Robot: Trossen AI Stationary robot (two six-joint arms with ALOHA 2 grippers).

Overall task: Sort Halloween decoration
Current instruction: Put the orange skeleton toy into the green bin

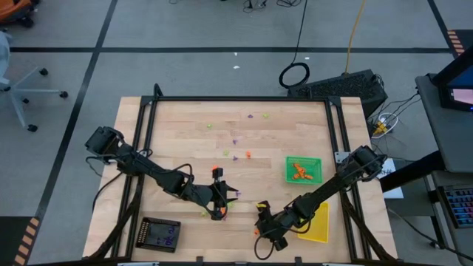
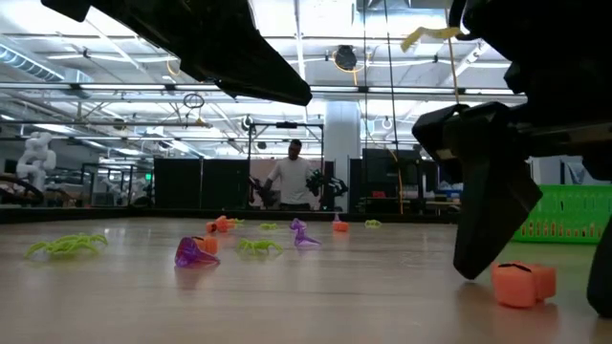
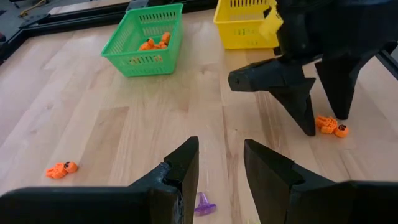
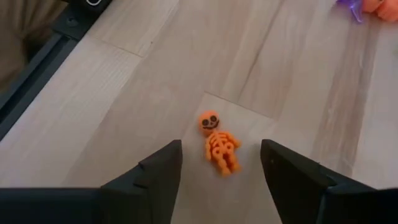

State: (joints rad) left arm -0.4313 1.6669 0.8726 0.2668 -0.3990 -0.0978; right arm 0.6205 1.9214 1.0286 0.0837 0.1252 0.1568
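Note:
The Halloween decoration lies scattered on the wooden table as tiny orange, purple and green trinkets. An orange skeleton [image 4: 217, 146] lies flat on the table near the front edge. My right gripper [image 4: 221, 152] is open and low over it, slanting down, one finger on each side and neither touching it. The left wrist view shows the same skeleton [image 3: 331, 126] between those fingers. My left gripper [image 3: 221, 149] hovers open at the table's near middle, holding nothing. A purple trinket [image 3: 204, 204] lies on the table below it.
A green tray [image 1: 304, 169] holding orange trinkets stands at the right, with a yellow tray [image 1: 316, 222] nearer the front and a black tray [image 1: 160, 234] at the front left. Loose trinkets lie mid-table: a purple one [image 2: 194, 252], a green spider [image 2: 67, 246] and an orange one [image 3: 61, 169].

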